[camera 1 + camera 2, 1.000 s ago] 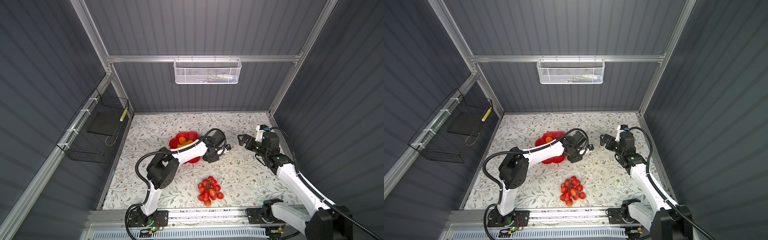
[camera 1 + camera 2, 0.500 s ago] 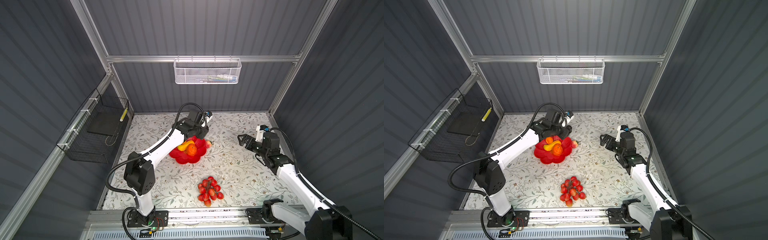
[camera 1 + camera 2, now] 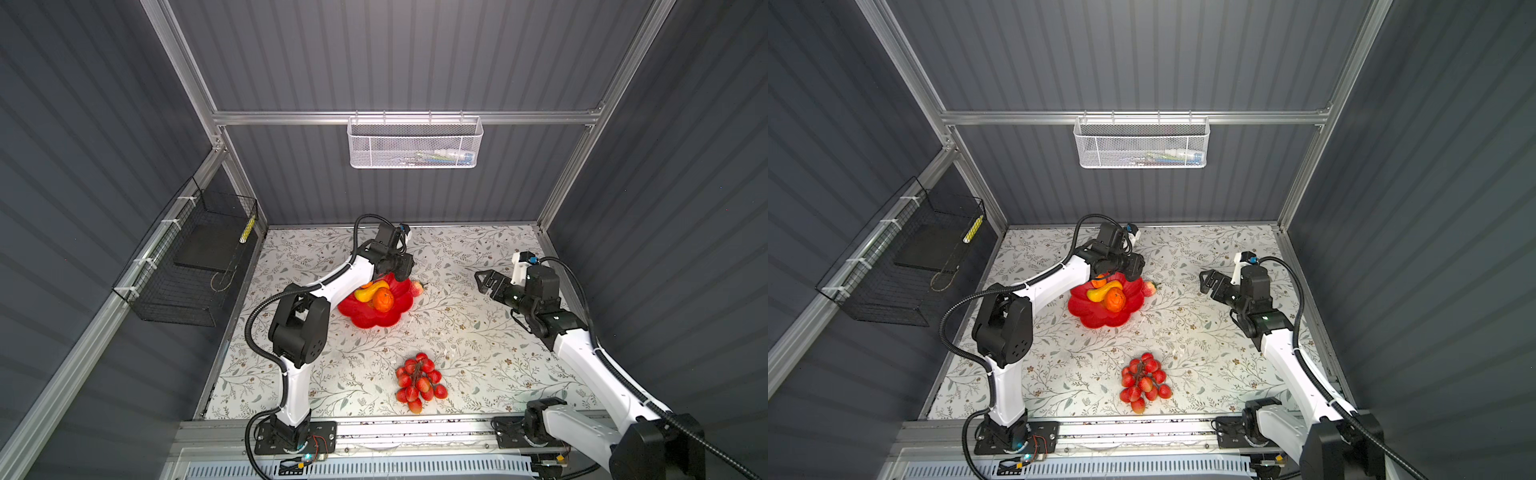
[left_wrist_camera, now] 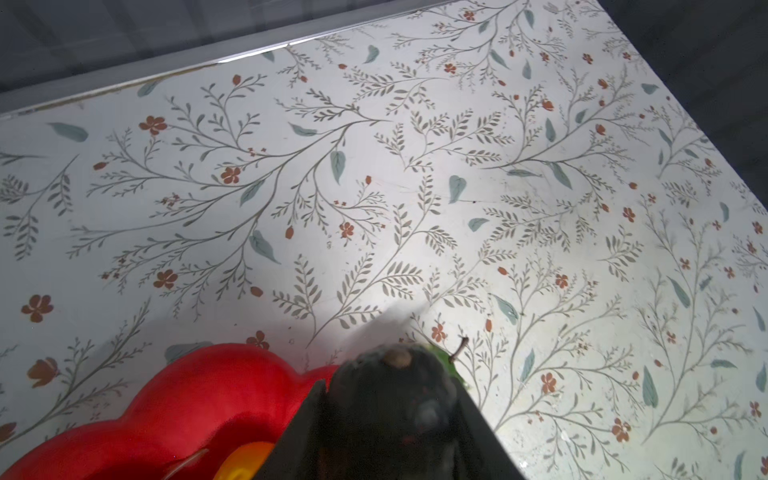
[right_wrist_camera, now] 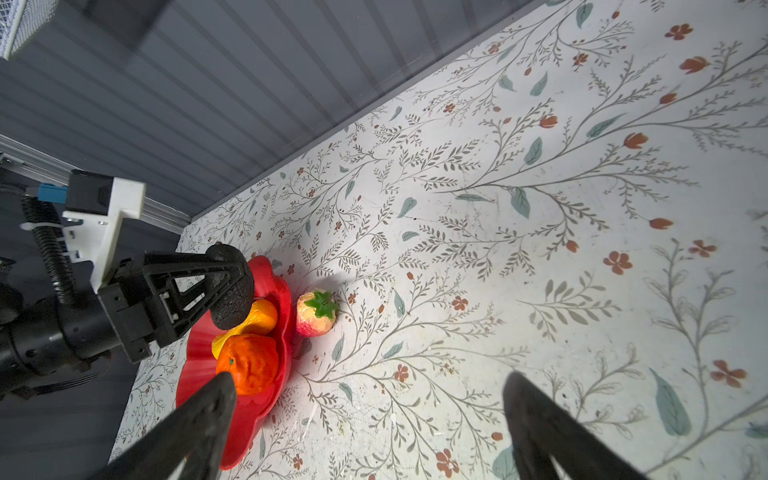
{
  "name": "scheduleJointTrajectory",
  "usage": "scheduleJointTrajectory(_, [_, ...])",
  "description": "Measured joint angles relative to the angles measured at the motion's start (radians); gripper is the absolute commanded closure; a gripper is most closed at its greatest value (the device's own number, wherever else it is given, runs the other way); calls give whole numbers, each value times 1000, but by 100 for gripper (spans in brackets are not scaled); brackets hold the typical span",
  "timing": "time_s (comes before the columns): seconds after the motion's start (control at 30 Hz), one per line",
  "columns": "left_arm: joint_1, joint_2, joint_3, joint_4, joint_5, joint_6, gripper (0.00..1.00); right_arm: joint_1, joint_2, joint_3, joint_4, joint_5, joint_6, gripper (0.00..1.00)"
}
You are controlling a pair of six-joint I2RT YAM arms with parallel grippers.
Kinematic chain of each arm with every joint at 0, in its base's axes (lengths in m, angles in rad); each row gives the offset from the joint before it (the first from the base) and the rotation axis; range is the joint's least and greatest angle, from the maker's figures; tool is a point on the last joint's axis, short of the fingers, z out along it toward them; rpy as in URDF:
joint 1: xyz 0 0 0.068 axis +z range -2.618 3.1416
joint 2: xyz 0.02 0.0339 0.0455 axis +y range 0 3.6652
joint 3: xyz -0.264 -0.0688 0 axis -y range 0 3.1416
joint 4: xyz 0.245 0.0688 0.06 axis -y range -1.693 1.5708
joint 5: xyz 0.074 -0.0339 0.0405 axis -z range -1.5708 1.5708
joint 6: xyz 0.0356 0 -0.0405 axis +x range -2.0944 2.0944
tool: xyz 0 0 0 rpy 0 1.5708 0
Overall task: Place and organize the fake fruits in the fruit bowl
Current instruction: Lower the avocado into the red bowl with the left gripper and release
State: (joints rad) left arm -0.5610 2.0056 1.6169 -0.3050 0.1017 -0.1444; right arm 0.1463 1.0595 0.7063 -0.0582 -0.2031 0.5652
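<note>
Rough near-black avocado point(image 5: 232, 309) pinched in left end effector point(image 5: 235, 278) at glossy scalloped red fruit bowl point(image 5: 253, 411) rim; right end effector point(image 5: 370, 382) spread.

**Bright tabletop, dim walls**

Overhead light floods the pale floral tabletop point(image 3: 478, 332) in both top views; the grey ribbed walls point(image 3: 415, 62) are dim. In the left wrist view the black left claw point(image 4: 388, 399) and its near-black bumpy avocado point(image 4: 390, 382) are blurred, with soft shadow just beside them.
</note>
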Motion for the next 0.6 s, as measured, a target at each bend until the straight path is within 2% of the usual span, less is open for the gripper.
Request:
scheduleJointTrajectory(0.4, [18, 9, -74, 32, -27, -98, 71, -2, 43, 0, 6, -8, 4, 1])
scheduleJointTrajectory(0.6, [17, 11, -95, 37, -34, -126, 55, -3, 68, 1, 10, -13, 10, 1])
